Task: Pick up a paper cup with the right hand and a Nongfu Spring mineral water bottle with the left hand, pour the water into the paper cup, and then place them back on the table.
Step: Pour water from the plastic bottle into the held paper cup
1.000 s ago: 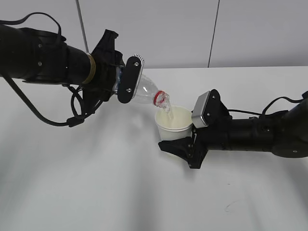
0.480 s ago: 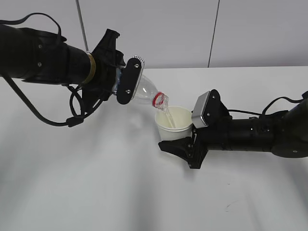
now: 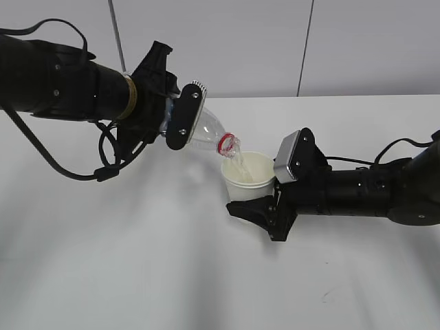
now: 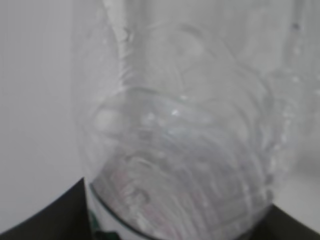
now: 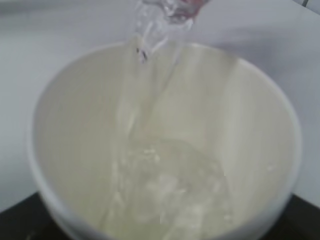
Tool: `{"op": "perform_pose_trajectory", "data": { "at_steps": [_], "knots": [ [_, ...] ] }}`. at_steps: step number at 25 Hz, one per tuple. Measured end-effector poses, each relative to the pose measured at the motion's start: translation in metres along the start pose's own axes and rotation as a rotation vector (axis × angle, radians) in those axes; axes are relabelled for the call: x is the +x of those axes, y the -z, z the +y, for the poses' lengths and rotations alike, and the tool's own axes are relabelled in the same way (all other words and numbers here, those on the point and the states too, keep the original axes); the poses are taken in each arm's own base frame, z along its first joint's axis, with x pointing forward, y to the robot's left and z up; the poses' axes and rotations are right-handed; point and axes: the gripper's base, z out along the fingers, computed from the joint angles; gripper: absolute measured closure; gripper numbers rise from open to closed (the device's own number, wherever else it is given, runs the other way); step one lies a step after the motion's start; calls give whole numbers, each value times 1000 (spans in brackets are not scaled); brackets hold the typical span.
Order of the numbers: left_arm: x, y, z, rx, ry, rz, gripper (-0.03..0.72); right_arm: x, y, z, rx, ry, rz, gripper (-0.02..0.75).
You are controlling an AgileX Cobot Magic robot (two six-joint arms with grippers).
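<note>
**Pour under way, mid-surface**

We see lots of bare white surface [image 3: 137, 261] near us, left and right of the arms; its far edge runs along the grey wall behind. Both arms meet abt centre, w/ open room all round them.

The left hand [image 3: 75, 86] comes in from the far left, its pincer [image 3: 180, 117] clamped on the Nongfu Spring mineral water bottle [image 3: 203, 130]. Bottle is clear, tilted mouth-down to the right, red neck ring just above the cup's far-left rim. In the left wrist view the bottle [image 4: 180, 150] fills the frame, blurred; a strip of white-and-green label shows at bottom.

The right hand [image 3: 364, 192] reaches in from the right, its pincer [image 3: 256, 205] closed round the paper cup [image 3: 249, 175]: white, upright, cream inside. We can't tell if the cup's base touches the surface.

The water [image 5: 150, 100] falls in a thin clear stream down the cup's inner wall and pools at the bottom, per right wrist view.
</note>
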Motion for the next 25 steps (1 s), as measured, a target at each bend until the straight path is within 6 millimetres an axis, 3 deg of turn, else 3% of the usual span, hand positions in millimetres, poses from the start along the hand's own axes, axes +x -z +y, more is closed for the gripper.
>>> {"op": "perform_pose_trajectory", "data": {
  "at_steps": [25],
  "knots": [
    [0,0,0,-2,-6,-4,278,0,0,0,-3,1,5,214]
  ]
}}
